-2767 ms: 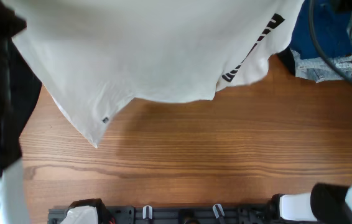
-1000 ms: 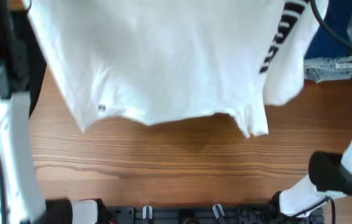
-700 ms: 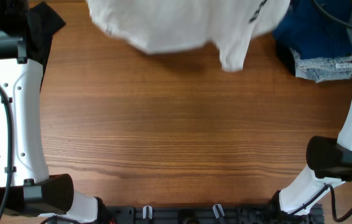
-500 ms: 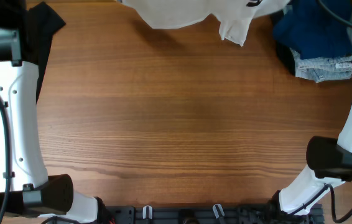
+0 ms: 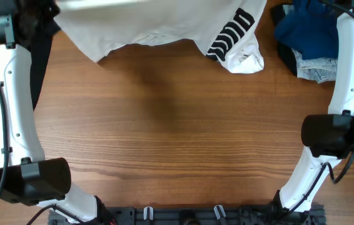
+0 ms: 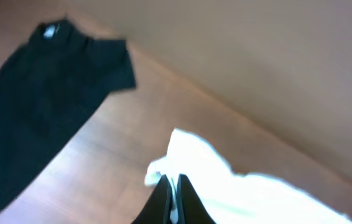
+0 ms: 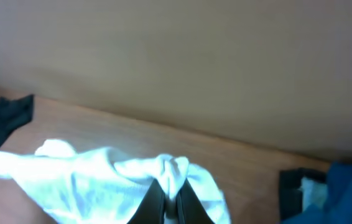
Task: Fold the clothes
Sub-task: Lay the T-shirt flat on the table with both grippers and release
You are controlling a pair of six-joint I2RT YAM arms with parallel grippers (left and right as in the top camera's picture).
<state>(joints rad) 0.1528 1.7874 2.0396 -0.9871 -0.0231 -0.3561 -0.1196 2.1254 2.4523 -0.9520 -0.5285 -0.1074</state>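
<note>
white shirt (image 5: 164,22) at far edge of surface (image 5: 177,131), black block lettering (image 5: 230,35) unreadable, left tool (image 6: 171,183) and right tool (image 7: 171,190) each pinching its fabric

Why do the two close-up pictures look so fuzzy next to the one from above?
Overhead: the wooden table shows crisp grain, with a faint soft shadow below the white short-sleeved T-shirt with black lettering, whose top edge is streaked. Left wrist: everything is soft, and the black garment has smeared edges. Right wrist: equally hazy, and the folds lack detail. The cause is the quick movement of the wrists.
</note>
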